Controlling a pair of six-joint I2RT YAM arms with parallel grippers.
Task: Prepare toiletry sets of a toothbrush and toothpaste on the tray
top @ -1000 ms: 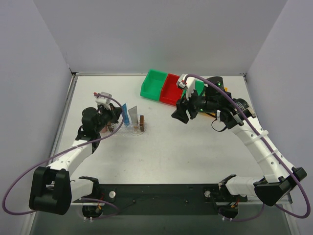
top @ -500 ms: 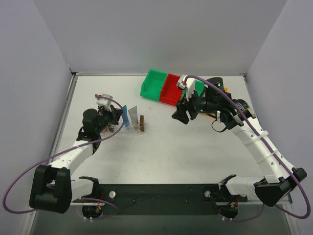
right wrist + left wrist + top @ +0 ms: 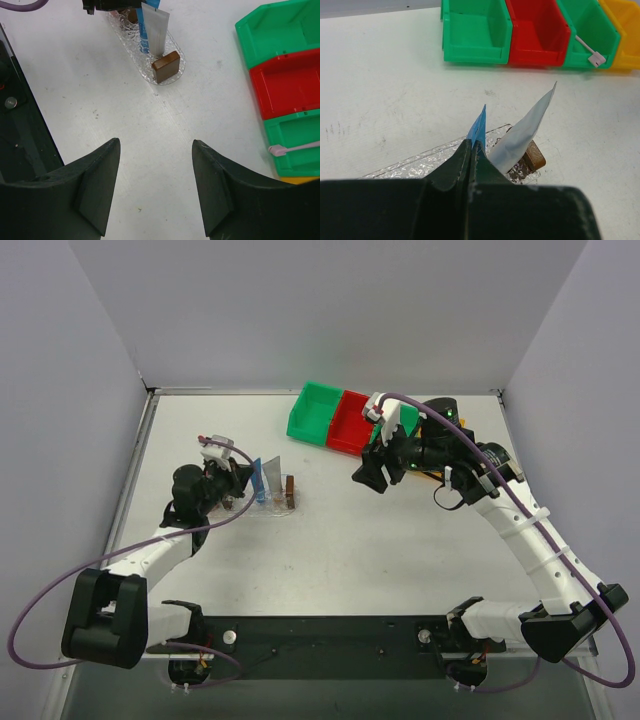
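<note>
Left gripper (image 3: 241, 483) at toothpaste (image 3: 258, 478) (2 tubes)

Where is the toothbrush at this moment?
In both wrist views the toothbrush lies in the green bin between the red bin and the yellow bin, on the right arm's side, not on the tray.

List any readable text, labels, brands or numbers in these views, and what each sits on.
None: no readable text shows in any view.
On the blue tube: no print visible; only its thin edge shows.
On the grey tube: plain face, no print visible.
On the bins: no labels or numbers visible.
</note>
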